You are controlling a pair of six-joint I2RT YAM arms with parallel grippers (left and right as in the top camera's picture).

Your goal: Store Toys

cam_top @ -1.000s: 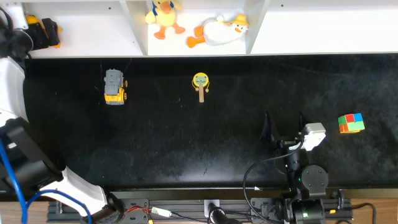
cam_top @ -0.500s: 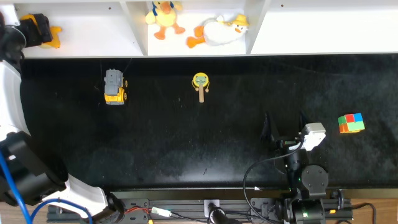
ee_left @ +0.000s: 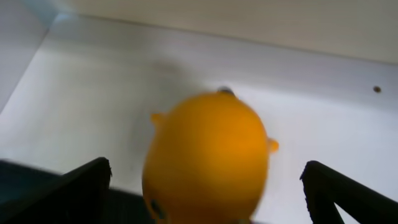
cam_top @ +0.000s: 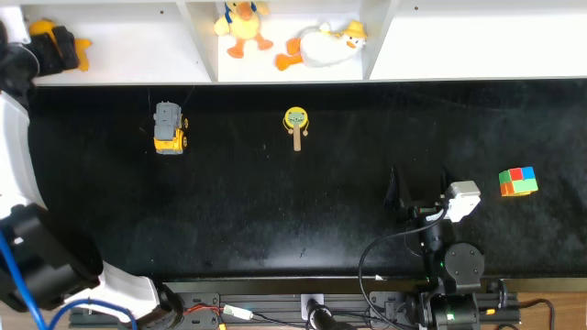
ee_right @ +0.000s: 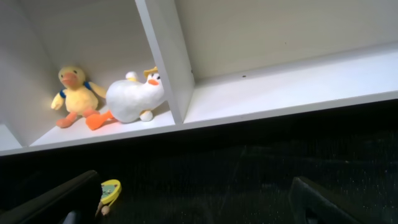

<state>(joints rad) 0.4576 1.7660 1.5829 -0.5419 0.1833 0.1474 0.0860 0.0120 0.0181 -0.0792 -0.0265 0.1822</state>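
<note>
An orange round toy [ee_left: 208, 149] sits on the floor of the white shelf's left compartment [cam_top: 128, 50]. My left gripper [ee_left: 206, 167] is inside that compartment, its fingers spread wide on either side of the toy with a gap on each side, so it is open. In the top view the left gripper [cam_top: 53, 44] is at the far upper left, with orange [cam_top: 81, 46] showing beside it. On the black mat lie a yellow and grey toy truck [cam_top: 169, 126], a yellow paddle toy [cam_top: 295, 125] and a colour cube [cam_top: 517, 181]. My right gripper [cam_top: 417, 188] is open low on the mat, holding nothing.
A yellow duck plush [cam_top: 242, 23] and a white goose plush [cam_top: 321, 44] lie in the shelf's middle compartment, also seen as duck [ee_right: 73, 90] and goose [ee_right: 132, 98]. The right compartment [ee_right: 292, 74] is bare. Cables run along the table's front edge.
My left gripper has slid a little farther left and deeper into the left compartment with the orange toy between its fingers. The right arm has stayed still.
</note>
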